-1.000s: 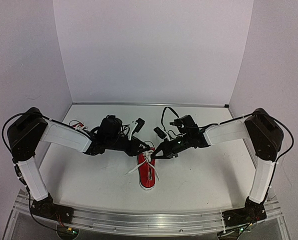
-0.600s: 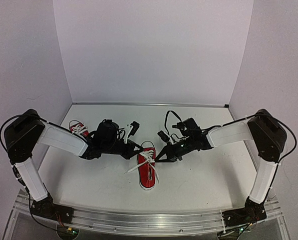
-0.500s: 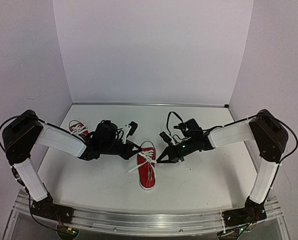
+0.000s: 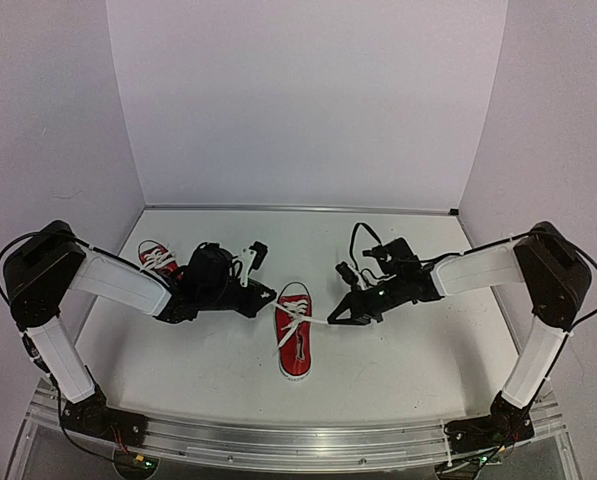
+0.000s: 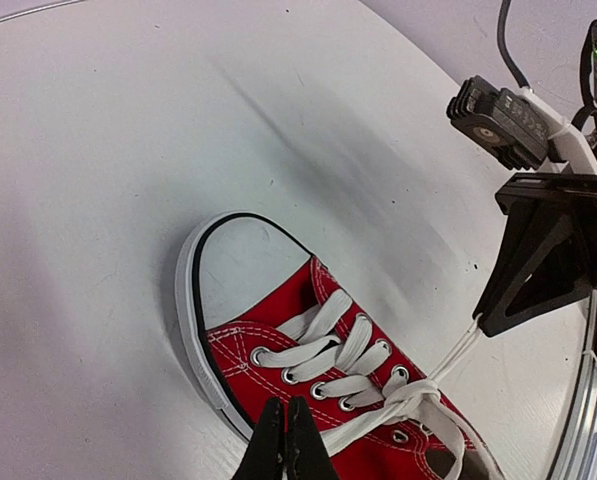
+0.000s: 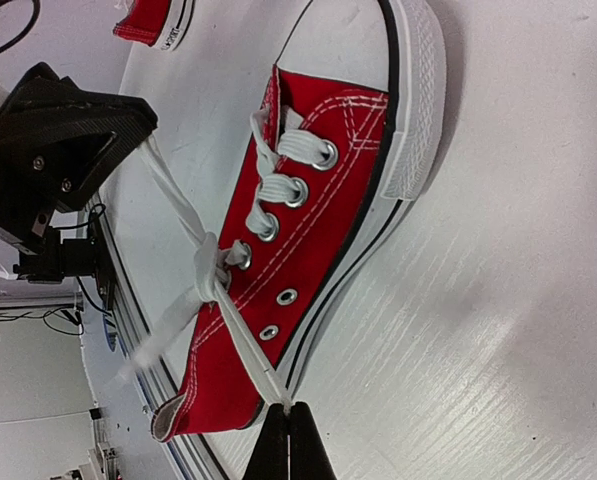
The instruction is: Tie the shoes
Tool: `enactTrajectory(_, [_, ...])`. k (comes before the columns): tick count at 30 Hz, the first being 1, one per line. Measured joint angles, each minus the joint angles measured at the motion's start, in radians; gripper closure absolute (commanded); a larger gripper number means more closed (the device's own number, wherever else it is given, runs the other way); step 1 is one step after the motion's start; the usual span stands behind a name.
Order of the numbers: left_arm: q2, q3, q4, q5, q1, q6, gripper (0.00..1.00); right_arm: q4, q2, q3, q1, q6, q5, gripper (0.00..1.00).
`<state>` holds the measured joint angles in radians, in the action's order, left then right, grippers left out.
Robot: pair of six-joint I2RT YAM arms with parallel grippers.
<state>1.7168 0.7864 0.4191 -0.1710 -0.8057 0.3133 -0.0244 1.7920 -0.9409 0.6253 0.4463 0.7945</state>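
At the near edge of the table (image 4: 408,370) two arms are bolted, the left arm (image 4: 118,280) and the right arm (image 4: 478,268), both reaching inward. Between them, about midway between the table's left and right edges, lies the middle shoe (image 4: 296,350). It is one of two red shoes, sole down, with its white toe cap turned toward the far edge. Two grippers flank it, the left gripper (image 4: 268,295) just beside its left side and the right gripper (image 4: 335,318) just beside its right. Each has its fingers pressed together on a strand of the white lace (image 5: 418,395), and both strands run taut from a single knot above the eyelets. Farther back, near the left edge, the second shoe (image 4: 155,256) sits partly hidden behind the left arm, well apart from the first.

Only the overhead view takes in both arms whole and both shoes' places on the table, but there the strands are thin lines and the pinches are too small to read. The left wrist view shows one shoe only. It shows its own fingers (image 5: 271,445) closed on a strand at the shoe's side, and the other strand meeting the right gripper opposite. The right wrist view shows its fingers (image 6: 275,445) nipping that strand beside the sole. Beyond, at the top edge, it shows a sliver of the second shoe.
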Motion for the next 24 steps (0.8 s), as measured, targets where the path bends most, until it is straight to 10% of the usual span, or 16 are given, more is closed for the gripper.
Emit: enactTrajectory(24, [0.0,-0.011,-0.005,0.033,0.011,0.035,1.0,-0.009,-0.036,0.061,-0.021,-0.019,-0.02,1.0])
